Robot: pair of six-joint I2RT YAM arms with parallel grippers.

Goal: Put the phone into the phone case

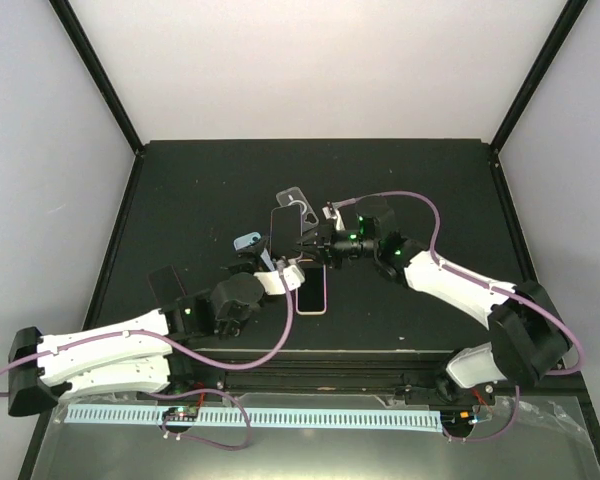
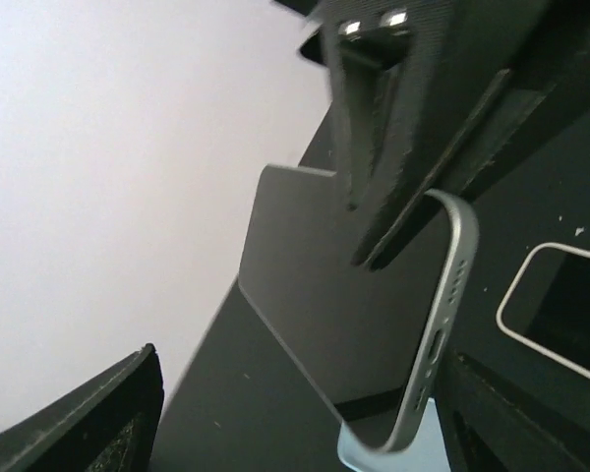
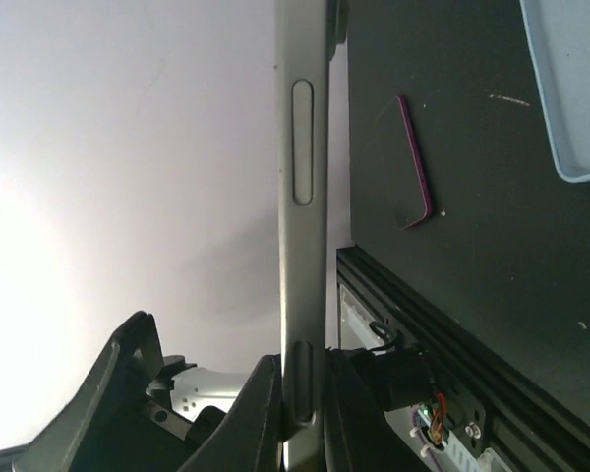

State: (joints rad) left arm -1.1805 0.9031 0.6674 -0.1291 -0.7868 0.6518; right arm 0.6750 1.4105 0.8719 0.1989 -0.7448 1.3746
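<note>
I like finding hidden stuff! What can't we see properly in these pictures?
1. Phone screen: the right wrist view shows only its thin side, pinched in the right gripper.
2. Phone's top end: in the left wrist view, the right gripper's fingers cover it.
3. Blue case: in the right wrist view, the picture's corner cuts most of it off.

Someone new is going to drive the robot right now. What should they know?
Left end effector: open, empty, right beside the phone.
Right end effector: shut on the phone's edge, holding it roughly flat above the table.
Pink case: lying flat on the table just below the phone, another phone in it as far as I can see.
Done: phone is lifted.
Left: lay it into its case and press it in.
</note>
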